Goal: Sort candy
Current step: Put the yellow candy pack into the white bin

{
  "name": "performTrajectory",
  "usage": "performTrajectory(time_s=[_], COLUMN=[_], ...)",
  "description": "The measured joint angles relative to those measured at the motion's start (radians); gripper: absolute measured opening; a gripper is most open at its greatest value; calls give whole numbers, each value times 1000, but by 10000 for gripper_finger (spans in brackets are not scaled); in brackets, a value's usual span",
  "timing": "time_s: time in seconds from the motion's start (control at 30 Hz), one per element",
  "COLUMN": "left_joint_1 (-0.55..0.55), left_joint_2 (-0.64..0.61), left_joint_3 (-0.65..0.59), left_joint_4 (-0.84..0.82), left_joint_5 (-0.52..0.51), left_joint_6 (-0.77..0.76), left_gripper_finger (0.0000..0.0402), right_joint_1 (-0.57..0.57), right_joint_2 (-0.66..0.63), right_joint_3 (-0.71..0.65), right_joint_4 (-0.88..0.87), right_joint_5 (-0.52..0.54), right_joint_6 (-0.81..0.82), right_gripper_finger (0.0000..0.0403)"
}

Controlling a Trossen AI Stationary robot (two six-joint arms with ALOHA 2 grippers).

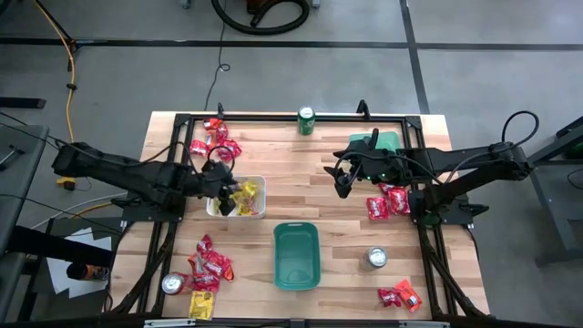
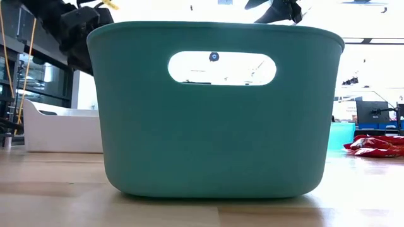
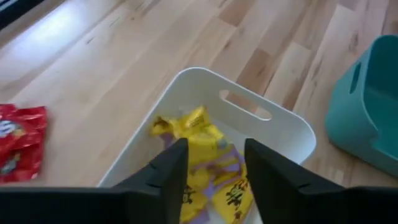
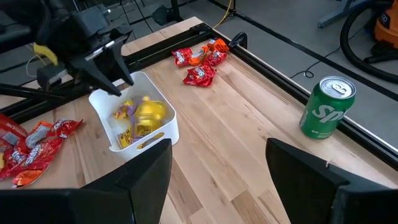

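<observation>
My left gripper [image 1: 230, 187] hovers over the white tray [image 1: 259, 182], and a yellow candy packet [image 3: 189, 123] shows below its fingers. More yellow packets [image 4: 149, 117] lie in that tray. Red candy packets [image 1: 387, 202] lie in heaps near the far-left corner [image 1: 216, 142], under the right arm, near-left [image 1: 209, 264] and near-right [image 1: 401, 296]. My right gripper [image 4: 217, 174] is open and holds nothing. It hangs above bare wood right of the table's centre [image 1: 344, 182]. The empty green tray [image 1: 296, 255] fills the low view [image 2: 214, 107]. My left gripper has nothing between its two fingers [image 3: 171, 165]. Nothing sticks out past the fingertips. The fingers slant down from the table's left side. The packet lies in the white tray; the low view shows yellow [image 2: 107, 5] high beside the gripper.
A green drink can [image 1: 306, 119] stands at the far edge. Silver cans stand near-right [image 1: 376, 258] and near-left [image 1: 173, 283]. A teal object [image 1: 383, 140] lies under the right arm. A yellow packet [image 1: 202, 305] lies at the near-left edge. Bare wood lies between the trays and the far edge.
</observation>
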Motion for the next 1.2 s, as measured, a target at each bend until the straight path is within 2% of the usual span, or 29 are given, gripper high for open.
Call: performTrajectory(time_s=[0.17,0.33,0.53,0.67,0.77,0.97,1.07,1.2], left_joint_1=[10,-30,-201,-342,-449,-616,-660,-667], left_joint_2=[-2,18,157,285,368,513,586,680], left_joint_3=[111,245,416,501,523,524,524,524], left_joint_4=[-63,-92,-321,-441,-468,-428,-380,-341], left_joint_5=[77,168,182,245,303,431,496,624], left_joint_6=[50,77,99,121,113,1,-92,-210], left_gripper_finger=[196,214,212,212,211,211,211,211], right_joint_1=[0,0,0,0,0,0,0,0], right_joint_2=[0,0,0,0,0,0,0,0], right_joint_3=[0,0,0,0,0,0,0,0], right_joint_4=[0,-1,-1,-10,-27,-105,-131,-144], right_joint_5=[0,0,0,0,0,0,0,0], right_joint_6=[0,-1,1,0,-1,-2,-2,-2], right_gripper_finger=[256,256,256,256,256,256,256,256])
